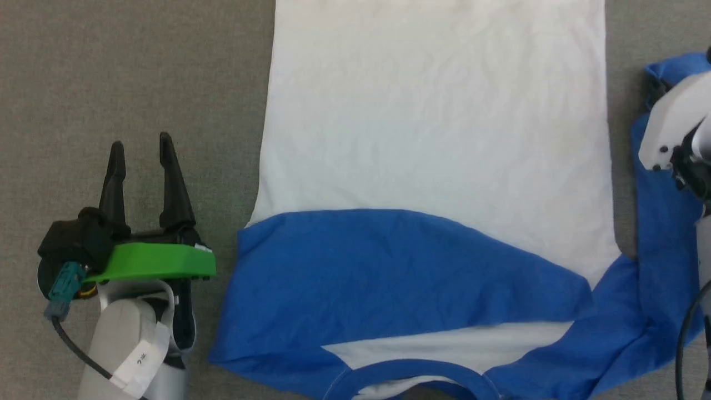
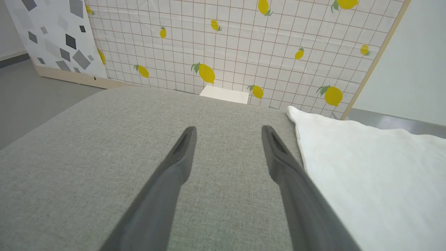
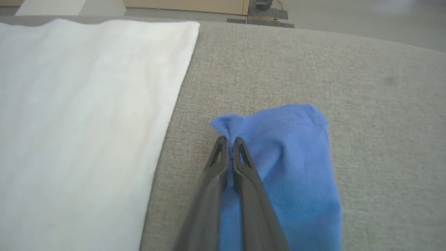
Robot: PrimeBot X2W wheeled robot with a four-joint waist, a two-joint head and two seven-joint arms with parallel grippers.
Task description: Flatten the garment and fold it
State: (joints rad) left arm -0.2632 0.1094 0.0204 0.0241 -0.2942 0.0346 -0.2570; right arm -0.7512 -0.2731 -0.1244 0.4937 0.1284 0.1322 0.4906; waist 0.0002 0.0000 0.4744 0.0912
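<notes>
- While the garment (image 1: 433, 139) lies flat on the grey surface (image 1: 111, 66), collar nearest the robot, the right gripper (image 3: 230, 140) is clamped on the end of its blue sleeve (image 3: 292, 164)
- The left gripper (image 1: 140, 141) hovers empty, fingers spread, beside the garment's left edge

It looked like a staged test room in a lab. A work surface (image 2: 87, 150) covered in grey woven cloth stood before two backdrop boards, a lemon-print panel (image 2: 244, 45) with a grid pattern and a grey-flecked panel (image 2: 52, 35), both set on a bare grey floor (image 2: 24, 97).
</notes>
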